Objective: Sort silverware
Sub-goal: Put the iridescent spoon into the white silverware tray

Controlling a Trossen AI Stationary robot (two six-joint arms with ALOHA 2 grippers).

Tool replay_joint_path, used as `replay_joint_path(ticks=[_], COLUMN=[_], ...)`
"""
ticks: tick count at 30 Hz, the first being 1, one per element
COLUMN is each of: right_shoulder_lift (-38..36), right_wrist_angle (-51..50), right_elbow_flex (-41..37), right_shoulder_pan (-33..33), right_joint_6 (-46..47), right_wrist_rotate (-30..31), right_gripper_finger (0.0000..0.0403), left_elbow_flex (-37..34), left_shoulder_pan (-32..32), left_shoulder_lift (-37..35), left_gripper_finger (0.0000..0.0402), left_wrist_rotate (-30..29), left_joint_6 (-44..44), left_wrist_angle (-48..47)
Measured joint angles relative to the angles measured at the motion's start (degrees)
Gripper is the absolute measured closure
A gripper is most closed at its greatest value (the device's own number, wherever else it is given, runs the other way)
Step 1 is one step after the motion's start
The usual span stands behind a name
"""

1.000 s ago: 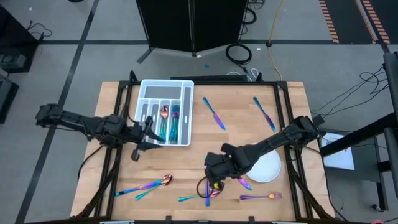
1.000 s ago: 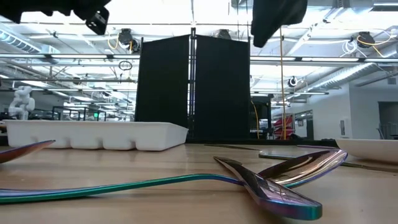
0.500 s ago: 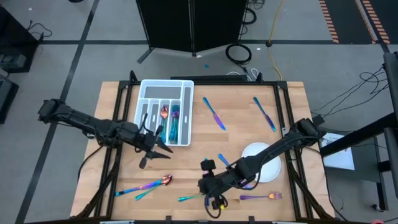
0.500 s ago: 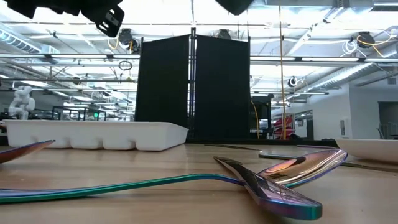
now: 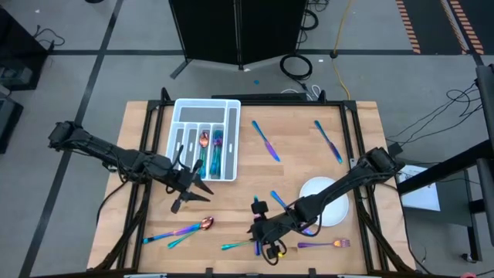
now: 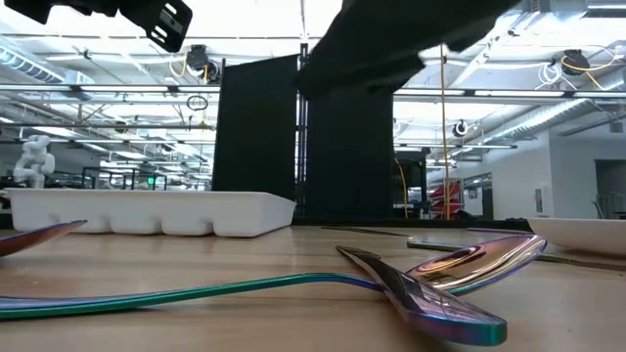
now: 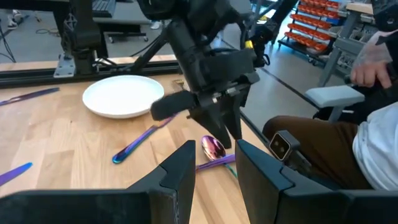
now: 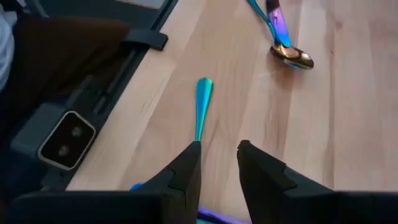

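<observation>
Iridescent silverware lies scattered on the wooden table: two knives (image 5: 265,140) (image 5: 327,140) at the far side, a third knife (image 5: 276,199), a spoon (image 5: 205,224) at the near left, a teal-handled piece (image 5: 235,245) and a fork (image 5: 324,244) near the front edge. More pieces sit in the white divided tray (image 5: 182,108). My right gripper (image 8: 217,163) hovers open over the teal handle (image 8: 201,107), touching nothing. My left gripper (image 7: 214,167) stands open just near of the tray, nothing between its fingers.
A round white plate (image 5: 332,210) lies at the near right, partly under my right arm. In the left wrist view a seated person (image 7: 367,130) shows beyond the table's edge. Bare wood lies between the tray and the far knives.
My right gripper has come down toward the near edge, tipped downward and rolled about its wrist, ending low over the teal-handled piece. My left gripper has gone from beside the tray toward the near edge and the table's right. No silverware has moved.
</observation>
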Motion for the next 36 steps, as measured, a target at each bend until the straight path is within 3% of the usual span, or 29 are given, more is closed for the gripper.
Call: replay_joint_path(ticks=[6,14,20,28,36], right_shoulder_lift=[5.25,5.93,10.75,12.02,12.02], right_wrist_angle=[1.82,0.90,2.68,1.84,2.00], right_elbow_flex=[1.14,2.67,2.64,2.81,2.77], right_shoulder_pan=[0.85,1.15,1.87,3.04,2.41], right_joint_6=[-1.86,-1.80,-1.51,-0.05,3.91], right_wrist_rotate=[-0.28,1.37,0.98,2.49,2.84], right_gripper_finger=[0.0294,0.0251,0.0245,0.0280,0.0354], left_elbow_flex=[0.00,0.00,0.00,0.00,0.00], left_shoulder_pan=[0.04,0.04,0.04,0.04,0.04], left_shoulder_lift=[0.00,0.00,0.00,0.00,0.00], left_gripper_finger=[0.0288,0.0288,0.0288,0.0288,0.0288], left_wrist_rotate=[-0.22,-0.24,-0.26,-0.28,-0.61], left_joint_6=[0.00,0.02,0.02,0.04,0.04], left_wrist_angle=[0.00,0.02,-0.02,-0.05,-0.03])
